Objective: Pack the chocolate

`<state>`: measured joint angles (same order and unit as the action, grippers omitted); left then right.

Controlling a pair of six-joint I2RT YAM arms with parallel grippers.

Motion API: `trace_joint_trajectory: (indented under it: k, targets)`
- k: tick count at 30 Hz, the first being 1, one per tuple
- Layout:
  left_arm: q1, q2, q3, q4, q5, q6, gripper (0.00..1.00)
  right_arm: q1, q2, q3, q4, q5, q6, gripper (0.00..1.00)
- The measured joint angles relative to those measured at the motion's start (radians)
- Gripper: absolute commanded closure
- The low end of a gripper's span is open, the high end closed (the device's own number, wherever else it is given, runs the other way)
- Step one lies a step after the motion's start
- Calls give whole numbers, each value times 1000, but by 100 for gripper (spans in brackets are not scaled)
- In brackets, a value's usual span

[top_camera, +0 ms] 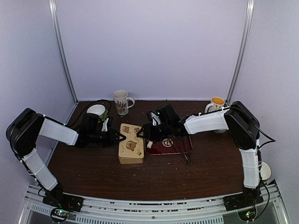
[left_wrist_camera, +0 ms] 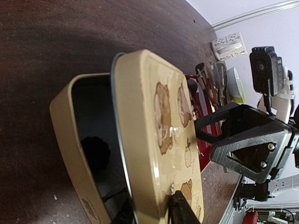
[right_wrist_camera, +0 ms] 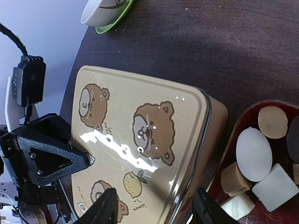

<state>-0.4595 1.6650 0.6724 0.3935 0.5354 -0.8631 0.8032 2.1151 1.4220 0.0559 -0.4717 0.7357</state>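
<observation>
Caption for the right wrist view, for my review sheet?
Right hand open over the bear-printed tin lid; chocolate pieces sit in the red tray beside it.

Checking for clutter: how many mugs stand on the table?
2. One patterned mug at the back, left of centre; one yellow-lined mug at the back right. More may be hidden.

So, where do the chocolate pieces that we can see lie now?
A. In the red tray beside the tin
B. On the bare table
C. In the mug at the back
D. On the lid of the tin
A: the right wrist view shows the white and tan chocolate pieces lying in the red tray, next to the bear tin.
</observation>
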Motion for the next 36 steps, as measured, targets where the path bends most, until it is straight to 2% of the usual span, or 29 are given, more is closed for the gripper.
trace_joint_trajectory:
  k: [6, 12, 15, 22, 36]
  targets:
    - [-2, -4, 20, -58, -31, 29, 71, 17, 0, 35, -76, 28, -34, 46]
    - [-4, -47, 23, -130, -89, 77, 51, 22, 0, 55, -125, 45, -56, 46]
    - [-4, -81, 25, -180, -134, 108, 45, 24, 0, 68, -144, 54, -61, 46]
    - [-2, -63, 25, -242, -165, 125, 42, 29, 0, 83, -169, 67, -74, 45]
    - [-2, -27, 32, -246, -150, 131, 43, 62, 17, 126, -224, 70, -76, 47]
